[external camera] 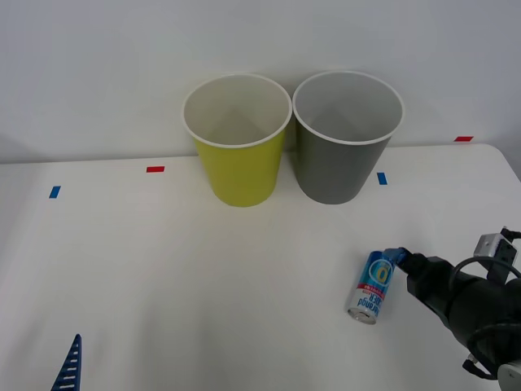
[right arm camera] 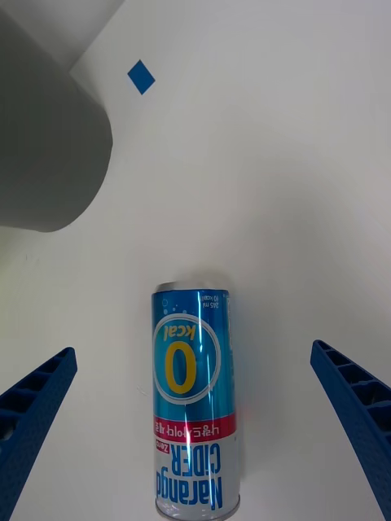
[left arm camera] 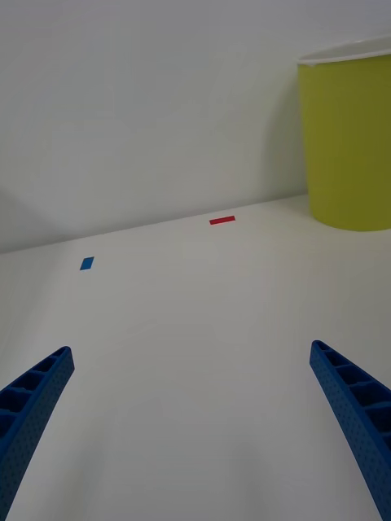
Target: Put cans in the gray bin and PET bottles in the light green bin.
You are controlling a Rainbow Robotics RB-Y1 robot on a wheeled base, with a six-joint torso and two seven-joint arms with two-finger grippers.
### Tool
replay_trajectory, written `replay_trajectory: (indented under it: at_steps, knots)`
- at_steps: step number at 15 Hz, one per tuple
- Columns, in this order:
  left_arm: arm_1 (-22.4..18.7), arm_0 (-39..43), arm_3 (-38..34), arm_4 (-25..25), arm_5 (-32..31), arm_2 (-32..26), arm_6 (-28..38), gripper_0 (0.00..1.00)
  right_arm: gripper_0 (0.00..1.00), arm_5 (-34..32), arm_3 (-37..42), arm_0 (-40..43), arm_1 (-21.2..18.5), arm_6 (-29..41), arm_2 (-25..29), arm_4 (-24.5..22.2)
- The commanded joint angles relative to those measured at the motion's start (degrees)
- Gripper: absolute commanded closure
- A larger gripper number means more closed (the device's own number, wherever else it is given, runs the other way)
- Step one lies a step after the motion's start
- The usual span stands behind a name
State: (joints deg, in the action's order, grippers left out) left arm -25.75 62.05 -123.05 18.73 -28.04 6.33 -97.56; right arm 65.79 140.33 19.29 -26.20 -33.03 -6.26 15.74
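can (external camera: 373, 287) on its side, silver end nearest robot

My can (right arm camera: 194, 399) is glossy printed metal with bare silver ends. The counter (external camera: 203, 277) is smooth, matt white. The light green bin (external camera: 238, 142) and gray bin (external camera: 346, 138) look like smooth plastic with a dull sheen. My fingers (right arm camera: 354, 411) are ribbed, matt blue plastic.

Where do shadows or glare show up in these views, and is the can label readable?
Front view: soft shadows inside the light green bin and gray bin, no harsh glare. Right wrist view: the can lies between the open right gripper fingers, label sharp and legible, faint shadow around it. Left wrist view: even light, left gripper open.
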Motion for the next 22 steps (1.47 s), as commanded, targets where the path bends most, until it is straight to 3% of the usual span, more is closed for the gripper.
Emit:
replay_trajectory:
  at_steps: [1,8,15,22]
  knots:
    - [0.0,0.0,0.0,0.0,0.0,0.0,0.0,0.00,0.00,6.4,-0.6,-3.9,-2.4,0.3,-0.2,3.9]
    - [0.0,0.0,0.0,0.0,0.0,0.0,0.0,0.00,0.00,6.8,-10.8,-12.6,-7.4,0.7,-0.2,15.5]
    - [0.0,0.0,0.0,0.0,0.0,0.0,0.0,0.00,0.00,6.5,-14.6,-17.8,-11.4,7.8,-6.2,15.9]
    - [0.0,0.0,0.0,0.0,0.0,0.0,0.0,0.00,0.00,6.3,-18.6,-19.5,-10.5,4.2,-7.8,14.6]
